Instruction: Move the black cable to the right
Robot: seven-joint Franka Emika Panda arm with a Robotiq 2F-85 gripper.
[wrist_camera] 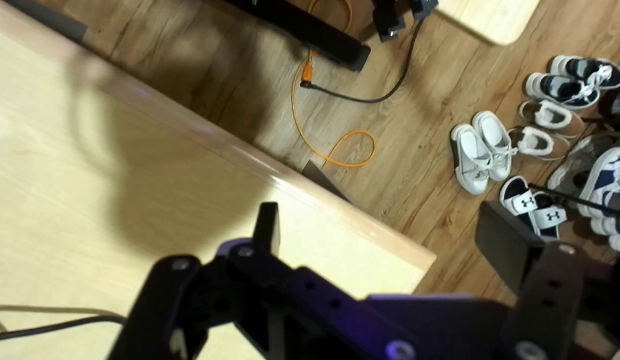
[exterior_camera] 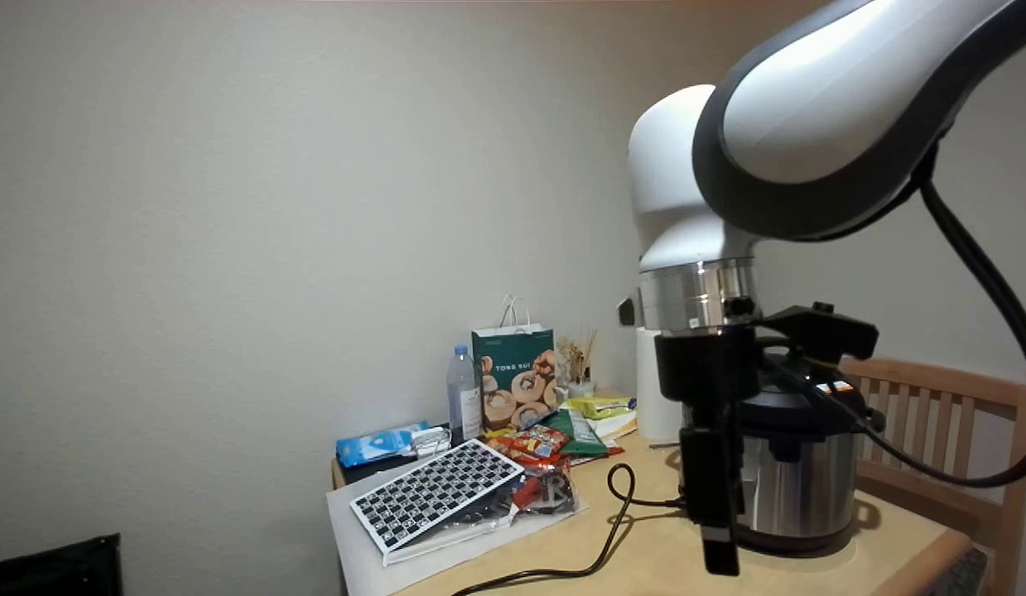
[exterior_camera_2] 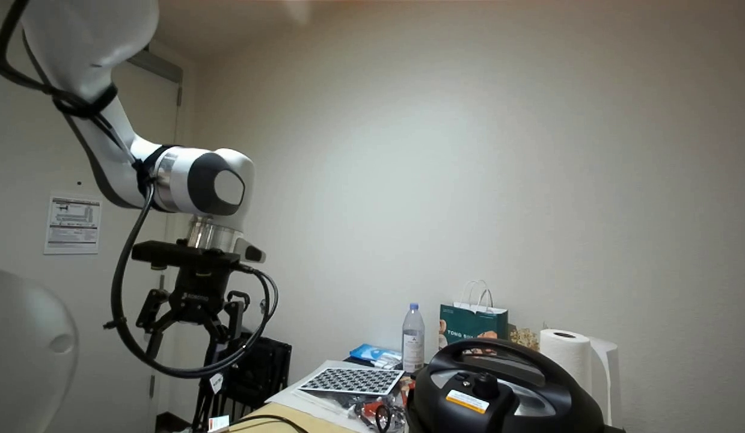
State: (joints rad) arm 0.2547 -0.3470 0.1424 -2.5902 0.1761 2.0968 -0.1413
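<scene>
Wrist view, from the left: the black cable (wrist_camera: pixel 49 328) lies low on the pale table (wrist_camera: pixel 39 200), its shadow beside it, and runs out of sight behind the gripper (wrist_camera: pixel 385 235). That stands spread wide, one of its fingers (wrist_camera: pixel 269 225) over the tabletop, the opposite one over the wooden floor (wrist_camera: pixel 405 200); the space between them frames only the table's corner and floorboards. Several pairs of shoes (wrist_camera: pixel 472 165) sit at the right. In an exterior view I meet a checkered board (exterior_camera: pixel 438 494), then the black cable (exterior_camera: pixel 554 573), bending up to a small loop and passing behind the downturned gripper, with the cooker (exterior_camera: pixel 798 488) beyond. In an exterior view the fingers (exterior_camera_2: pixel 154 344) hang plainly parted at left, and a short stretch of the black cable (exterior_camera_2: pixel 267 416) lies on the table to their right. The tips don't touch the table.
</scene>
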